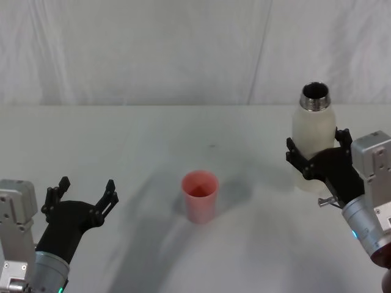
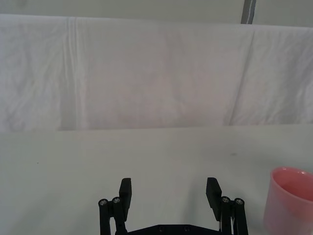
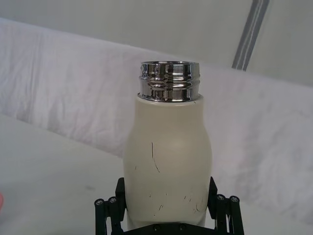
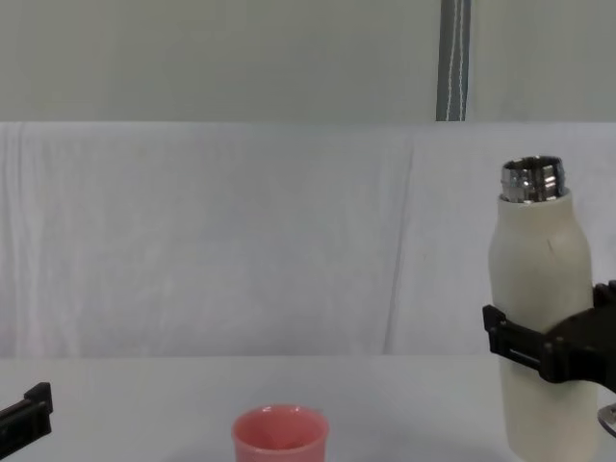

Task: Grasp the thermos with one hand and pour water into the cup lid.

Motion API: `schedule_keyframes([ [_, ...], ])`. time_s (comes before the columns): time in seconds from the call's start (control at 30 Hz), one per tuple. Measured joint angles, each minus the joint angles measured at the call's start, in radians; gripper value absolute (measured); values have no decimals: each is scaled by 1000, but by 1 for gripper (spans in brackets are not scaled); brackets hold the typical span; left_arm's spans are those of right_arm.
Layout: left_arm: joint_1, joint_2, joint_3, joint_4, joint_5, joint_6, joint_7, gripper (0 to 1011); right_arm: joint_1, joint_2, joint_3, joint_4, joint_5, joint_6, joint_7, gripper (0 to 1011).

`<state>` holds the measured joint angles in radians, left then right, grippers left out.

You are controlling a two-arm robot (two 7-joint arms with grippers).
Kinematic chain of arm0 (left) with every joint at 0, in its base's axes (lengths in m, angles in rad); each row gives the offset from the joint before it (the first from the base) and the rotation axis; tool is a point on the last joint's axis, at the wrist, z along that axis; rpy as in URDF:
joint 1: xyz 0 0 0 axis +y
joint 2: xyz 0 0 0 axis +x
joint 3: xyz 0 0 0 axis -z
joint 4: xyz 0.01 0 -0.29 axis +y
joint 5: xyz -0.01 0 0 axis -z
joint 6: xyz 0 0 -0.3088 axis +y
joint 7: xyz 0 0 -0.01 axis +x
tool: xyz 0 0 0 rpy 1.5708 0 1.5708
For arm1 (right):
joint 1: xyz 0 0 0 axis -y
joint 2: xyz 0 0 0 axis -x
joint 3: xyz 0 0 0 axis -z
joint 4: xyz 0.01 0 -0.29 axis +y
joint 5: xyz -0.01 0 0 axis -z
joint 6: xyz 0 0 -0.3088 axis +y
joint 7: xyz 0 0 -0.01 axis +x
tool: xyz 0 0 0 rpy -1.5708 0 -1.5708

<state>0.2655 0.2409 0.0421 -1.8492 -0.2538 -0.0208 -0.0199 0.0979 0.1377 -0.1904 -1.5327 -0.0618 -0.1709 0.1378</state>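
Your right gripper (image 1: pixel 317 160) has its fingers closed around the lower body of the thermos (image 1: pixel 313 131), which stands upright on the table (image 1: pixel 153 140), off to the right of the cup lid (image 1: pixel 200 195) and a little farther back. The steel neck is bare, so nothing holds the water in once you tilt. The cup lid sits upright and well apart from the thermos, its mouth open toward you.

Watch the grip first: the fingers sit low on a smooth, rounded wall, so when you lift and tip, the heavy top could make the bottle swing or slide in the jaws. Whether the pads press firmly, you cannot tell from here. Tilt too early on the way over and you will likely spill on the table short of the cup lid. The cup lid looks light, so a nudge from the thermos could topple it.

Your left gripper (image 1: pixel 82 195) hovers to the left of the cup lid, fingers spread, holding nothing.
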Motion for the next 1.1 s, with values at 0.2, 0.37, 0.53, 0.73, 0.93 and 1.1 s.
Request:
schedule_keyframes([
  [0.2, 0, 0, 0, 0, 0, 0, 0, 1001, -2, -11, 15, 13, 33, 22, 6, 961],
  [0.37, 0, 0, 0, 0, 0, 0, 0, 1001, -3, -22, 24, 28, 56, 27, 7, 961],
  [0.53, 0, 0, 0, 0, 0, 0, 0, 1001, 1, -33, 33, 50, 78, 24, 7, 961],
  [0.73, 0, 0, 0, 0, 0, 0, 0, 1001, 7, -40, 36, 65, 87, 19, 6, 961],
  [0.93, 0, 0, 0, 0, 0, 0, 0, 1001, 14, -44, 38, 78, 91, 14, 3, 961],
  [1.1, 0, 0, 0, 0, 0, 0, 0, 1001, 19, -46, 39, 87, 92, 12, 2, 961],
])
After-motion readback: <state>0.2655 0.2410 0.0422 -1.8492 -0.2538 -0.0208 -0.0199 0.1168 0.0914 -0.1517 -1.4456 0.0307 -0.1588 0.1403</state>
